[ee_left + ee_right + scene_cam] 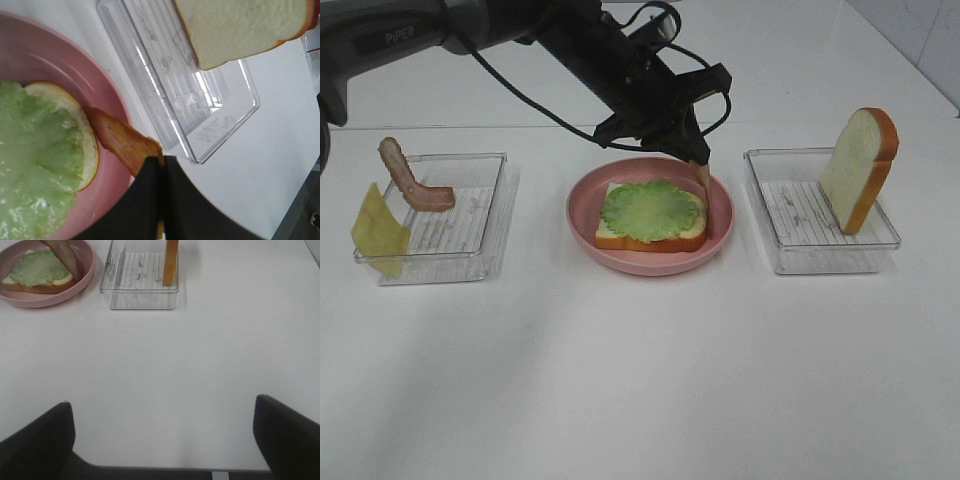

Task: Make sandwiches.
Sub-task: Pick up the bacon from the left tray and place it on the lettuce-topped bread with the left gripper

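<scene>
On the pink plate [582, 215] lies a bread slice [650, 240] covered by green lettuce [650, 210]. My left gripper [695, 157] hovers over the plate's right side, shut on a brown-pink bacon strip [708, 195] that hangs down beside the bread. The left wrist view has the fingers [145, 200] pinching the bacon strip [122, 142] next to the lettuce [35, 165]. A second bread slice [860, 170] stands upright in the right tray [800, 255]. My right gripper [162, 440] is open over bare table, well short of that tray [140, 290].
The left clear tray [470, 235] holds another bacon strip [410, 180], and a yellow cheese slice [378, 232] leans on its front corner. The left arm and its cable stretch across the back of the table toward the plate.
</scene>
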Robot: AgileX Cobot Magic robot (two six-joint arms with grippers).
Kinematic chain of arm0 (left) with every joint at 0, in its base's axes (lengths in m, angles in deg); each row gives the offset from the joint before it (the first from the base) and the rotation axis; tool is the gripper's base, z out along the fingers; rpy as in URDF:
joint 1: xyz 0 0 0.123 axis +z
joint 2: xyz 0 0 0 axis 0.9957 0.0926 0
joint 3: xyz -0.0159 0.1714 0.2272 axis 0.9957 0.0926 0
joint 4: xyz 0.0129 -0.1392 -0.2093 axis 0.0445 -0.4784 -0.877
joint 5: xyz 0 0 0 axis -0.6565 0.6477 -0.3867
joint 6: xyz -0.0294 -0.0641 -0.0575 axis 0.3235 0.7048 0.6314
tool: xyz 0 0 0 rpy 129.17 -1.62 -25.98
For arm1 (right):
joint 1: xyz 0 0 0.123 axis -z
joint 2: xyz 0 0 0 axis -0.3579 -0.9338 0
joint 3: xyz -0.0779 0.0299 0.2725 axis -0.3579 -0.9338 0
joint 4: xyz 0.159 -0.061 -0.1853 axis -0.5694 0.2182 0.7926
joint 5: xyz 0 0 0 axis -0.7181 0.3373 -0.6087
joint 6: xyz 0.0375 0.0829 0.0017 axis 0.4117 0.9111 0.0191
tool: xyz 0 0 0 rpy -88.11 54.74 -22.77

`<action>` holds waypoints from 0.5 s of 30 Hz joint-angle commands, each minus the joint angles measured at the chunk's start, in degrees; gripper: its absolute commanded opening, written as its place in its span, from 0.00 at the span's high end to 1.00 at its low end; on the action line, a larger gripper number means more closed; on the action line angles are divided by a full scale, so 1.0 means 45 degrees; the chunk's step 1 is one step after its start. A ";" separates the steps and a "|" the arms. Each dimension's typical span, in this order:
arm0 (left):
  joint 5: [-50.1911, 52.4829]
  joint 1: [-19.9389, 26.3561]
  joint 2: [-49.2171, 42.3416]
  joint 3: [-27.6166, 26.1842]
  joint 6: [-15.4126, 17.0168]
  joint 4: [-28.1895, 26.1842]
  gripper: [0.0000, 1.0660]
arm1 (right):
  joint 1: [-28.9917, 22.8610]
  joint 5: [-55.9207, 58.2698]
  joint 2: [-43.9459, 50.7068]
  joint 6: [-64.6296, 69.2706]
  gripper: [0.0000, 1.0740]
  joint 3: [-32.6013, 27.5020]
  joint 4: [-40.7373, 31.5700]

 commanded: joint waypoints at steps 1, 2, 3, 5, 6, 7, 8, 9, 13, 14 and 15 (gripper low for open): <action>-0.0089 0.0166 0.0102 -0.0089 -0.0076 0.0191 1.00 | 0.0025 -0.0102 0.0357 -0.0076 0.12 -0.0038 -0.0025; -0.0102 0.0166 0.0102 -0.0089 -0.0076 0.0216 1.00 | 0.0025 -0.0102 0.0357 -0.0076 0.12 -0.0038 -0.0025; -0.0102 0.0166 0.0102 -0.0089 -0.0076 0.0216 1.00 | 0.0025 -0.0102 0.0357 -0.0076 0.12 -0.0038 -0.0025; -0.0102 0.0331 0.0076 -0.0089 0.0064 0.0522 1.00 | 0.0025 -0.0102 0.0357 -0.0076 0.12 -0.0038 -0.0025; -0.0102 0.0331 0.0076 -0.0089 0.0064 0.0522 1.00 | 0.0025 -0.0102 0.0357 -0.0076 0.12 -0.0038 -0.0025; -0.0127 0.0369 0.0076 -0.0089 0.0127 0.0675 1.00 | 0.0025 -0.0102 0.0357 -0.0076 0.12 -0.0038 -0.0025; -0.0127 0.0369 0.0076 -0.0089 0.0127 0.0675 1.00 | 0.0025 -0.0102 0.0357 -0.0076 0.12 -0.0038 -0.0025; -0.0229 0.0369 0.0076 -0.0089 0.0344 0.1146 1.00 | 0.0025 -0.0102 0.0357 -0.0076 0.12 -0.0038 -0.0025; -0.0458 0.0369 0.0076 -0.0089 0.0866 0.2457 1.00 | 0.0025 -0.0102 0.0357 -0.0076 0.12 -0.0038 -0.0025; -0.0458 0.0369 0.0076 -0.0089 0.0866 0.2457 1.00 | 0.0025 -0.0102 0.0357 -0.0076 0.12 -0.0038 -0.0025; -0.0598 0.0369 0.0076 -0.0089 0.1031 0.2903 1.00 | 0.0025 -0.0102 0.0357 -0.0076 0.12 -0.0038 -0.0025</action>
